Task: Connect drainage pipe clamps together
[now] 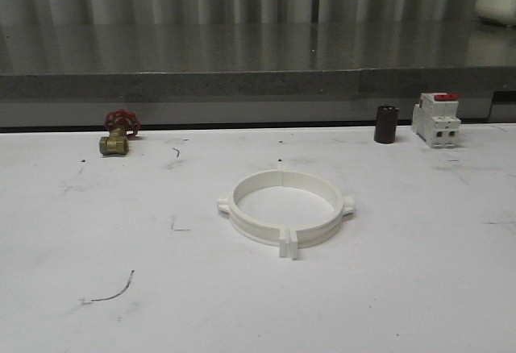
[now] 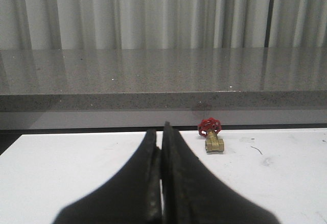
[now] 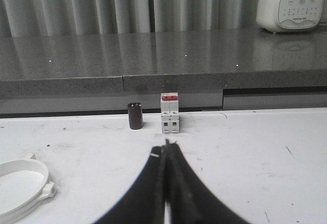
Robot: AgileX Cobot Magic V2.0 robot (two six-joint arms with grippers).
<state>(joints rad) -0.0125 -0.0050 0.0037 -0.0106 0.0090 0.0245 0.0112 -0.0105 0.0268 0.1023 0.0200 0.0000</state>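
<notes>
The two white drainage pipe clamps (image 1: 284,208) lie joined as one ring in the middle of the white table, end tabs meeting at the near side and side nubs sticking out left and right. Part of that ring (image 3: 23,189) also appears in the right wrist view. My left gripper (image 2: 160,132) is shut with nothing between its black fingers, hovering over bare table short of a brass valve. My right gripper (image 3: 166,146) is also shut and empty, pointing toward the breaker and away from the ring.
A brass valve with a red handwheel (image 1: 118,134) sits at the back left. A dark cylinder (image 1: 385,124) and a white red-topped breaker (image 1: 436,118) stand at the back right. A grey counter ledge (image 1: 258,79) runs behind the table, with a white appliance (image 3: 291,4) on it.
</notes>
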